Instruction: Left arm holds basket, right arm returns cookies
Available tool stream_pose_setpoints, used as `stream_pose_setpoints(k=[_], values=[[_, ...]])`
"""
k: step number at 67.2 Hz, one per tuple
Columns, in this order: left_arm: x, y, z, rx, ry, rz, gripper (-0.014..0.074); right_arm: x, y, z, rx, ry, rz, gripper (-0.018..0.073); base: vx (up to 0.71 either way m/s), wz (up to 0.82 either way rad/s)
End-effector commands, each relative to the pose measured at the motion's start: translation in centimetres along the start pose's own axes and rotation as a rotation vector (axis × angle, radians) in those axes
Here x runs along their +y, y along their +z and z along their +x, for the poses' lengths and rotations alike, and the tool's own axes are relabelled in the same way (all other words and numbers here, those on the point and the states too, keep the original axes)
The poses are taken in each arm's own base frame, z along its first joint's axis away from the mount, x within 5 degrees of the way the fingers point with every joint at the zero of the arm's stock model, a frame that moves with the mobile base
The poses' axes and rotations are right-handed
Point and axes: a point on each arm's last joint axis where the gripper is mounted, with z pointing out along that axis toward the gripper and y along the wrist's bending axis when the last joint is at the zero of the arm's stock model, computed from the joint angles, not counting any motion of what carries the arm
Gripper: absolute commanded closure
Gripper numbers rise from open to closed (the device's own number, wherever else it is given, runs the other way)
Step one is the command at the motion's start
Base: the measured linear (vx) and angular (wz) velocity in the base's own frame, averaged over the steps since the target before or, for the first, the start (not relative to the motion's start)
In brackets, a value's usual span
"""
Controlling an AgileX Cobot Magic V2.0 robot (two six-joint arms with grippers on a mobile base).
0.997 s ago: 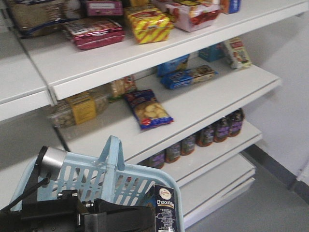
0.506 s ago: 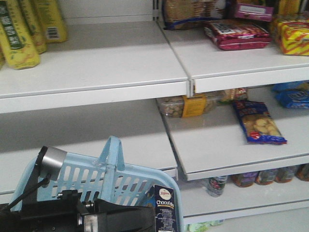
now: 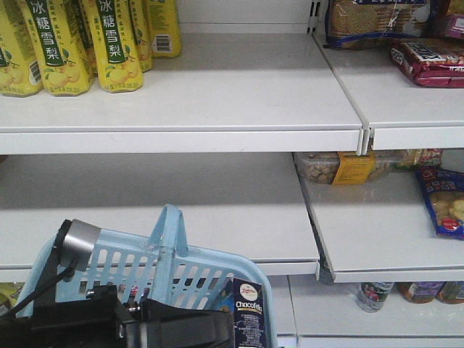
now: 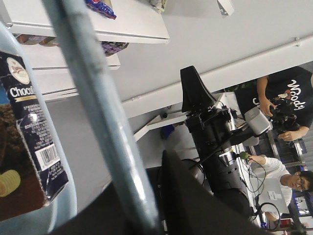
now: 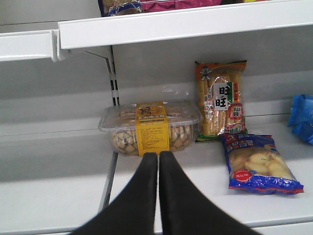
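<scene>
My left hand (image 4: pixel 145 215) clamps the basket (image 3: pixel 123 264) by its handle, cookies (image 3: pixel 248 315) standing inside. My right hand (image 5: pixel 158 161) is pressed together, empty, outside the basket. Next I spread it and reach in.

Mid shelf (image 5: pixel 58 196): clear tub (image 5: pixel 150 128), cracker pk (image 5: pixel 221 100), biscuit bag (image 5: pixel 259 164); yellow btls (image 3: pixel 87 43) above

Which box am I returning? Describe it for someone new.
In the front view, find the light blue basket at the bottom left. Standing upright at its right corner is the cookie box, dark navy and lettered Chocofello under a white oval logo. Unlike the blue bag of pale biscuits and the clear tub with an orange label on the shelf, it is a rigid carton.
</scene>
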Motion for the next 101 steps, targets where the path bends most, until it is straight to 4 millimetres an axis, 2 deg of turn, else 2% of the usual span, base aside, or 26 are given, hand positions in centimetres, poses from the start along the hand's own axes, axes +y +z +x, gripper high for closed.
stream_pose_setpoints(k=[1,101], values=[[-1.72,-0.45,-0.40,-0.009,-0.029,0.088,0.0603,-0.05,-0.05,-0.61,-0.074,-0.011,0.007,0.0567,0.04,0.02],[-1.72,-0.45,-0.40,-0.009,-0.029,0.088,0.0603,-0.05,-0.05,-0.61,-0.074,-0.011,0.007,0.0567,0.04,0.03]])
